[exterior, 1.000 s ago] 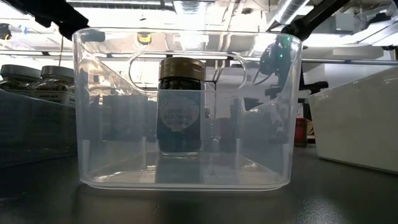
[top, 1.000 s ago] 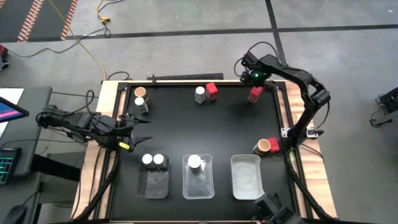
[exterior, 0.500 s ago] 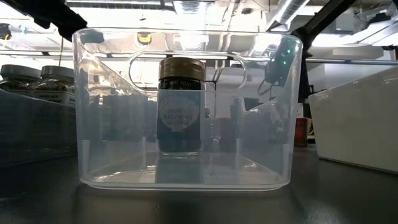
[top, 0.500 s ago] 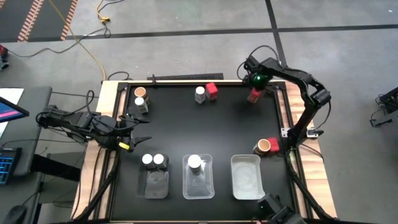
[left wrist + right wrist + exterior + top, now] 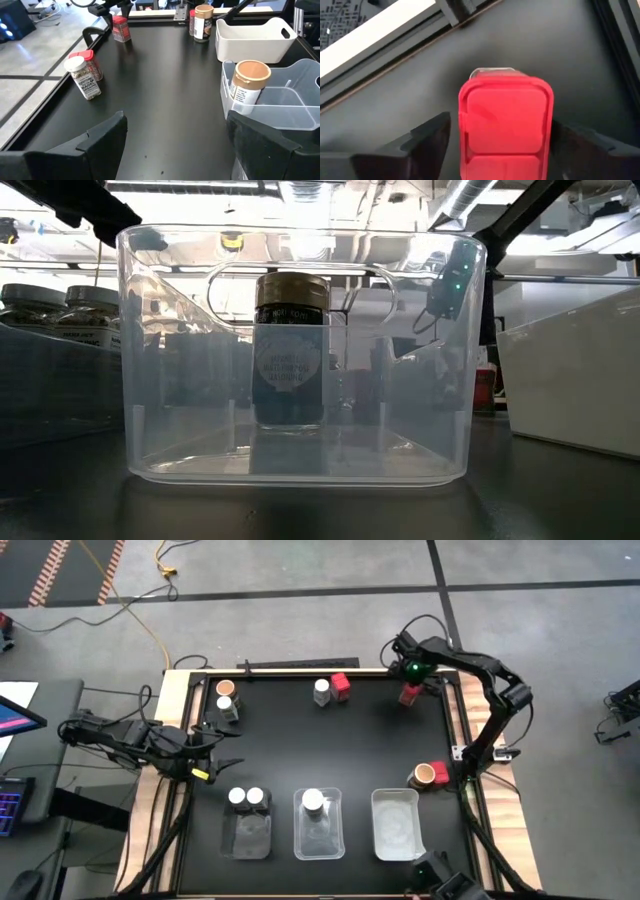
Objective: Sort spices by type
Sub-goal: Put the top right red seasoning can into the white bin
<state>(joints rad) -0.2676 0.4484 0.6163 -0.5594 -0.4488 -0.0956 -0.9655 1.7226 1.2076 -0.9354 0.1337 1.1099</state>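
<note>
**Right gripper straddling a red-capped spice jar at the far right corner of the table**

The right gripper is over a red-capped jar at the far right corner of the black table. In the right wrist view its two dark fingers stand one on each side of the square red cap, with a gap visible on both sides, so the jaws are apart and not pressing on the jar.

Along the far edge to the left, a white-capped jar and a second red-capped jar stand touching. Further left, by the far left corner, a tan-lidded jar and another white-capped jar stand together. On the right edge, about halfway toward the near side, a second tan-lidded jar stands touching a third red-capped jar.

Three trays line the near side. The left tray has a pair of white-capped jars at its far end. The middle tray holds a single jar with a pale round lid, also at its far end. The right tray is whitish.

The left gripper waits at the left edge of the table, above the surface, its fingers spread wide and holding nothing.
</note>
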